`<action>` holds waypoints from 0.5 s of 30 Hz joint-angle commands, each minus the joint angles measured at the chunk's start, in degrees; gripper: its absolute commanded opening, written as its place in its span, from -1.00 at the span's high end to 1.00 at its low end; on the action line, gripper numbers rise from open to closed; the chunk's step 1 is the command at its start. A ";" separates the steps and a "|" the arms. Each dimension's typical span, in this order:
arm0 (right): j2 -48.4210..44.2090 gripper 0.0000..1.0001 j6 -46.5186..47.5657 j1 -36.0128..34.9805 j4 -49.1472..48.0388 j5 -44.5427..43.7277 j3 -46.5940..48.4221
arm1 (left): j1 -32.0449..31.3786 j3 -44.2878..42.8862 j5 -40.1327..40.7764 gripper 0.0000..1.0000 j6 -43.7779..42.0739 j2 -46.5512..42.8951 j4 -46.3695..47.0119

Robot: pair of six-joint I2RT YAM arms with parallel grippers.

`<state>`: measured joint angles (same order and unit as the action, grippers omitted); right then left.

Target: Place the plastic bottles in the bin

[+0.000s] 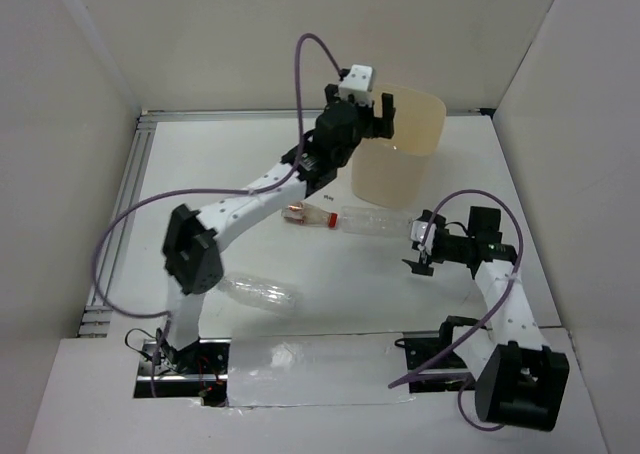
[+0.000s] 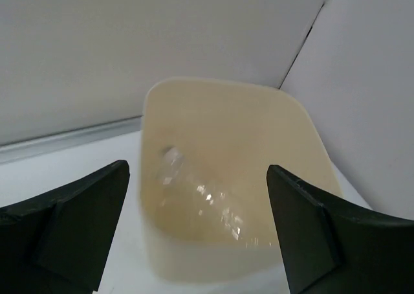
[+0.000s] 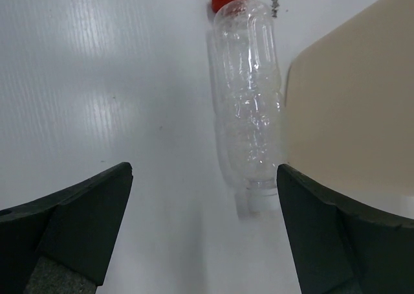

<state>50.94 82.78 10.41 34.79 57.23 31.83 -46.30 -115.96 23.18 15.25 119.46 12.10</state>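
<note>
Nearest the arms' bases, one crinkled clear bottle (image 1: 262, 294) lies on the desk (image 1: 250, 154) beside the left arm, with no jaws near it. Further out, the right jaws stand spread and empty, held low and pointed along a second clear bottle (image 3: 249, 106). That bottle lies just ahead of them, neck end nearest, beside the bin (image 1: 400, 174), which looks like lining up a grasp. A red-capped bottle (image 1: 305, 214) lies just beyond. Farthest, the left jaws hang spread above the bin, where a dropped bottle (image 2: 200, 197) rests inside.
</note>
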 commanded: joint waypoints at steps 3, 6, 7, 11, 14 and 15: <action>7.33 -0.98 5.28 -4.60 -11.21 -2.47 1.83 | -3.96 27.41 10.20 -1.00 7.58 -29.42 -10.64; 10.75 -0.98 6.07 -10.75 -14.81 -8.26 3.23 | -5.37 44.64 12.06 -1.00 20.40 -43.58 -18.49; 11.81 -0.98 6.07 -12.42 -16.05 -11.24 3.23 | -5.90 48.16 12.06 -1.00 24.35 -46.74 -24.78; 17.17 -0.98 2.58 -20.58 -24.13 -18.70 4.46 | -10.46 61.26 18.46 -1.00 50.66 -58.79 -45.41; 21.39 -0.98 -0.68 -24.64 -31.34 -27.24 4.46 | -11.79 65.50 17.35 -1.00 70.54 -65.13 -57.24; 23.57 -0.98 -1.82 -26.92 -33.62 -29.44 3.77 | -11.79 67.77 16.64 -1.00 74.45 -66.19 -62.15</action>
<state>71.61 84.64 -12.97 12.10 37.32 34.30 -57.23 -50.76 37.56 66.22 56.42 -32.40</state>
